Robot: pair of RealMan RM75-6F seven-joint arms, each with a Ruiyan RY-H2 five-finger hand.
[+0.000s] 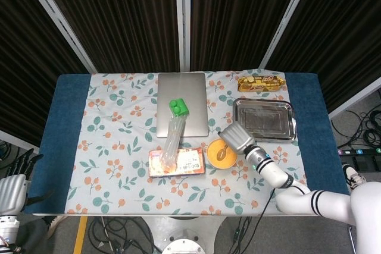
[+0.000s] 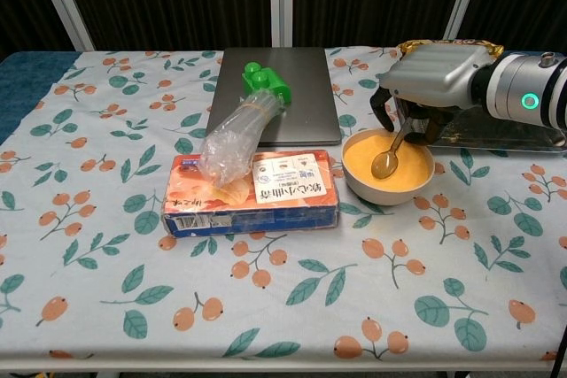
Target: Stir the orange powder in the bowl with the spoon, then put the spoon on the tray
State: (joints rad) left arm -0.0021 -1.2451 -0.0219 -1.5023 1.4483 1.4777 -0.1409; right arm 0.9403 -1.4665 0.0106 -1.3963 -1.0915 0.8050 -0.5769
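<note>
A table [image 1: 65, 123] covered by a floral cloth [image 2: 106, 245] over blue fabric is seen, backed by dark curtains [image 1: 131, 16] with white frame bars. The right hand [image 2: 432, 77] is held above the far rim of the bowl [image 2: 390, 185], its fingers [image 2: 416, 126] curled downward around the top of the spoon [image 2: 390, 155], which is not yet gripped. The spoon's head is resting on the orange powder [image 2: 368, 158] on the near side of the hand. The powder is seen as a smooth, bright orange fill in a pale bowl; the spoon is brownish and tilted. The metal tray [image 1: 265, 120] is found just behind the hand. Only a part of the left hand [image 1: 9, 191] is shown at the head view's edge; its grasp cannot be told.
</note>
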